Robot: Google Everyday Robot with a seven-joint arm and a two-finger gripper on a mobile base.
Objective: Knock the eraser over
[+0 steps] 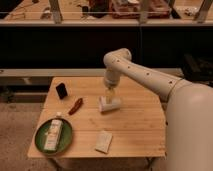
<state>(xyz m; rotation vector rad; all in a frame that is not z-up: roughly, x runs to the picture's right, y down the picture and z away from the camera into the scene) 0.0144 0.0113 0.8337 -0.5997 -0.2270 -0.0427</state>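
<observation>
The eraser [61, 90], a small black slab, stands upright near the far left corner of the wooden table [135, 125]. The white arm reaches in from the right. My gripper [109, 97] hangs point-down over the middle of the table, directly above a whitish cup [110, 104] lying on its side. The gripper is well to the right of the eraser, and the red pepper [76, 106] lies between them.
A green plate [41, 144] at the front left corner holds a pale carton with a white cap [53, 134]. A pale flat rectangular pad [104, 141] lies near the front edge. A dark shelf unit stands behind the table.
</observation>
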